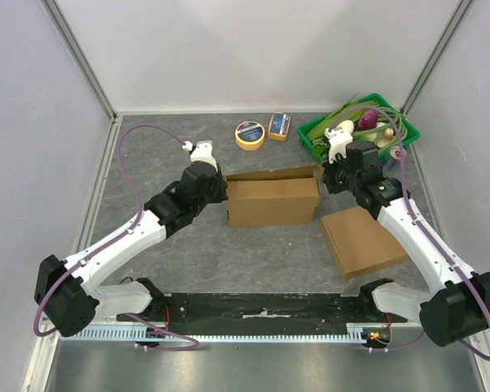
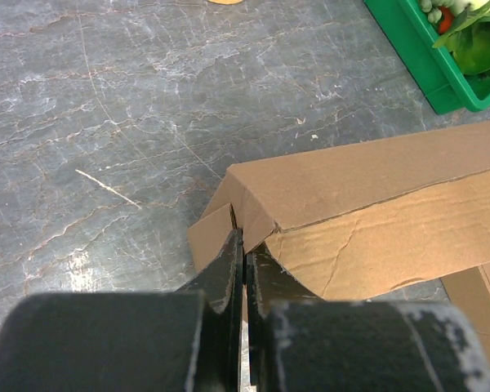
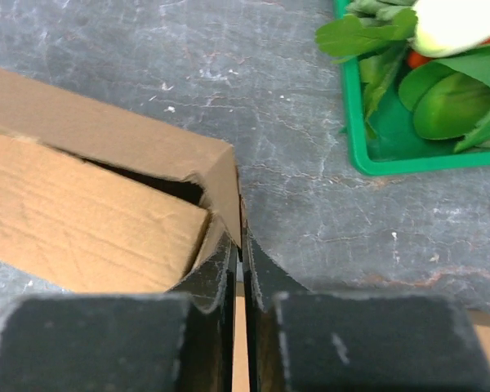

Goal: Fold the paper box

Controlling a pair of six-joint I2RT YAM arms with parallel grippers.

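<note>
While the brown rectangular cardboard box (image 1: 273, 202) lies mid-way across the grey marbled table (image 1: 196, 257), the left gripper (image 2: 244, 243) pinches its left end, jaws almost closed; the right gripper (image 3: 241, 242) likewise clamps its right corner flap.

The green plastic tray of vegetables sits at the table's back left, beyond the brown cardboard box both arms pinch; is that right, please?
Not quite: the green plastic tray of vegetables sits at the back right of the table, as the top external view shows. It is indeed beyond the brown cardboard box, which the left fingers and right fingers pinch.
</note>
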